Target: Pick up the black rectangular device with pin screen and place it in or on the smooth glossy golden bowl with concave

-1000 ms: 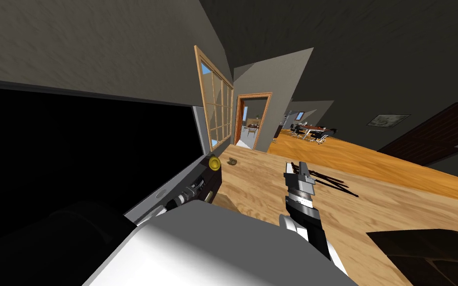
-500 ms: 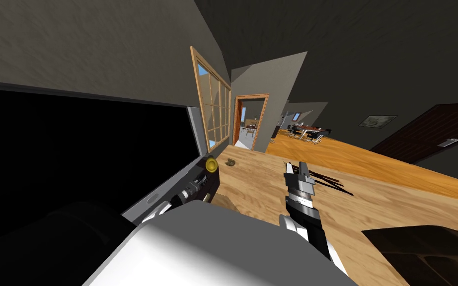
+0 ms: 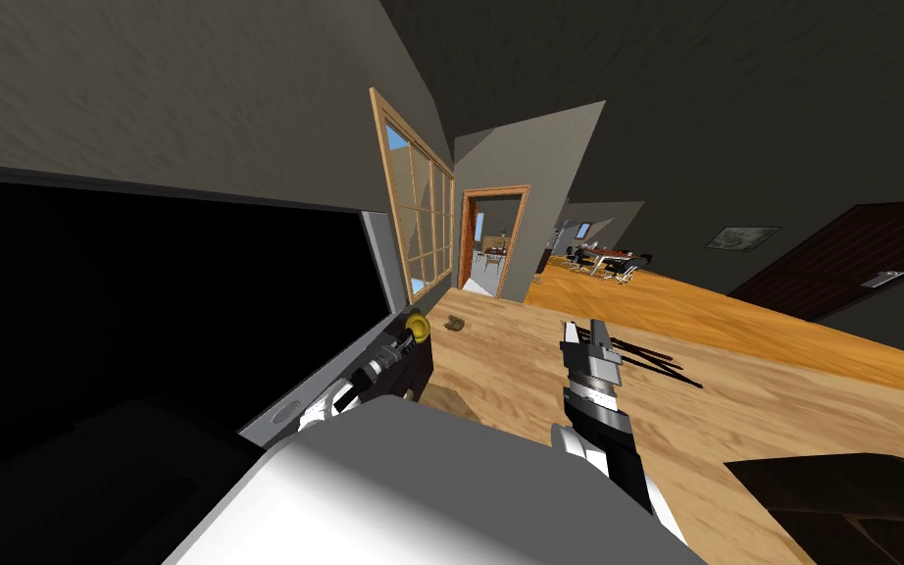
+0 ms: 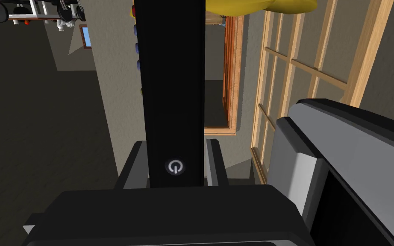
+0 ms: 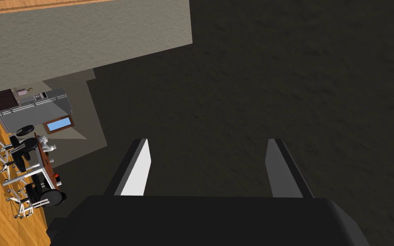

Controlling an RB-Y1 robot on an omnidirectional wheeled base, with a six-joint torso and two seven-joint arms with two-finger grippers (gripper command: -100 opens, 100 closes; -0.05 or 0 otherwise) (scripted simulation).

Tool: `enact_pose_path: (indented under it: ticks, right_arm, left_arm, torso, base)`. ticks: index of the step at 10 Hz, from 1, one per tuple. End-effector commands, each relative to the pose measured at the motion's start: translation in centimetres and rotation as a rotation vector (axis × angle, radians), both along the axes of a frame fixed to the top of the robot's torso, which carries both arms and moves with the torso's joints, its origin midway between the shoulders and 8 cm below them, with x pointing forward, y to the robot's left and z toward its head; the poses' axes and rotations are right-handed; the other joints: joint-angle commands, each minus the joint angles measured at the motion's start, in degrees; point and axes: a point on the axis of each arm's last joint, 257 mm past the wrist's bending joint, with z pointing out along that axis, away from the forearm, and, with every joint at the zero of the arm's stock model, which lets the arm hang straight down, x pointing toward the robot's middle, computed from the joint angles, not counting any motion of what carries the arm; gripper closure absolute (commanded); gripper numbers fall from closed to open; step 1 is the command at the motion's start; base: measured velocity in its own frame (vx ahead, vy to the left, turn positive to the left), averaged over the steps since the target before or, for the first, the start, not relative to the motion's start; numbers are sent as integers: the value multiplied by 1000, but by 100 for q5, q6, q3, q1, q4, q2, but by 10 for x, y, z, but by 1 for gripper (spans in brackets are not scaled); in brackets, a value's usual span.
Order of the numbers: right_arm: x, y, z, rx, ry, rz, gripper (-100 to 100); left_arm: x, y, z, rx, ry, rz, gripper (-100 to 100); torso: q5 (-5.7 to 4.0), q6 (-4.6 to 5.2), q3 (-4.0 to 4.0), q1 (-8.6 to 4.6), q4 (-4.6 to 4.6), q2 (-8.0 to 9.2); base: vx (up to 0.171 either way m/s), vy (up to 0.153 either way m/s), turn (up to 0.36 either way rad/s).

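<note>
Black flat rectangular device (image 4: pixel 172 85), clamped in our left claw (image 4: pixel 172 143), tip just beside the glossy golden bowl (image 4: pixel 260 5). Carry step, likely near its end; next we centre over the bowl and let go. The left claw has reached nearer the bowl than a second ago. Right claw (image 5: pixel 209 143) apart, empty.

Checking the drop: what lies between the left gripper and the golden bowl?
Only the black device, held in the left gripper, stretching toward the golden bowl; the left wrist view shows it.
</note>
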Motion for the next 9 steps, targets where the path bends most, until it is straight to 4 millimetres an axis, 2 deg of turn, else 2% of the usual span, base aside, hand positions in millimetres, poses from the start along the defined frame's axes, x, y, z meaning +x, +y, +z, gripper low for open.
enact_pose_path:
  ticks: [1, 3, 5, 7, 8, 9]
  right_arm:
    - [0, 0, 0, 0, 0, 0, 0]
    - [0, 0, 0, 0, 0, 0, 0]
    - [0, 0, 0, 0, 0, 0, 0]
    - [0, 0, 0, 0, 0, 0, 0]
    - [0, 0, 0, 0, 0, 0, 0]
    - [0, 0, 0, 0, 0, 0, 0]
  left_arm:
    - [24, -7, 20, -9, -47, 2, 100]
    - [40, -10, 31, -13, -75, 3, 100]
    - [56, -12, 44, -16, -103, 6, 100]
    - [57, -16, 45, -17, -105, 3, 100]
    - [59, -16, 46, -17, -107, 4, -100]
    - [59, -16, 46, -17, -107, 4, -100]
  torso:
    - [0, 0, 0, 0, 0, 0]
    - [5, 4, -21, 20, -4, -39]
    - [4, -5, -6, 12, -1, -10]
    - [0, -9, 0, 10, 5, -5]
    - [-1, -14, 8, -2, 4, 14]
    - [-3, -14, 16, -10, 7, 27]
  base:
    - [150, 93, -19]
    - [136, 73, -32]
    - [72, 61, -5]
    - [60, 45, -6]
    - [9, 6, -1]
    - [0, 0, 0]
